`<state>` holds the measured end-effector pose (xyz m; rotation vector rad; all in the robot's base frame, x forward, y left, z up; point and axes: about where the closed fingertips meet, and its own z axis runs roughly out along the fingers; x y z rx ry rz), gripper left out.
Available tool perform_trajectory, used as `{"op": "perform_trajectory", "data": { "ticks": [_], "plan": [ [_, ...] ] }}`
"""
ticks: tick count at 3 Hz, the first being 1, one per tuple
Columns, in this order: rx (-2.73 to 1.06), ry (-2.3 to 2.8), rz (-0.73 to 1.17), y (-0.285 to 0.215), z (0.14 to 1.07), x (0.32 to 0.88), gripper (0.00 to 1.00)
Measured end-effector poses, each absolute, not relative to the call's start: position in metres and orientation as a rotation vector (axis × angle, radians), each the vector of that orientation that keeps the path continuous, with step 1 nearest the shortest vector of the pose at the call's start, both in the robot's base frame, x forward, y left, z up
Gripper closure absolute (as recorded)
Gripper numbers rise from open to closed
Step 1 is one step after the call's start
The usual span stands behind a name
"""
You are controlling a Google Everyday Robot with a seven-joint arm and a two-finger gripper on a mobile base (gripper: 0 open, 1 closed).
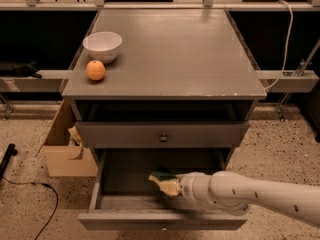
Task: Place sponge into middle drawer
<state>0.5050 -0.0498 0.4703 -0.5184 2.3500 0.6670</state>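
Note:
The sponge (161,176), yellow foam with a dark green top layer, is held over the inside of the open middle drawer (125,176), near its centre. My gripper (169,184) reaches in from the right on a white arm and is shut on the sponge. The drawer is pulled out below the closed grey knobbed drawer front (163,134). Whether the sponge touches the drawer floor cannot be told.
A white bowl (102,46) and an orange fruit (95,70) sit on the cabinet top at the left. A cardboard box (65,146) stands on the floor left of the cabinet. A black cable (30,186) lies on the floor.

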Motion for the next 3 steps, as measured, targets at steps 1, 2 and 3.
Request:
{"op": "perform_trajectory", "data": {
  "ticks": [1,2,3],
  "plan": [
    [-0.548,2.363,0.665,-0.048,0.461,0.511,1.00],
    [-0.577,2.391,0.653,-0.050,0.441,0.525,1.00],
    [-0.579,2.412,0.636,-0.054,0.427,0.532,1.00]
  ]
}}
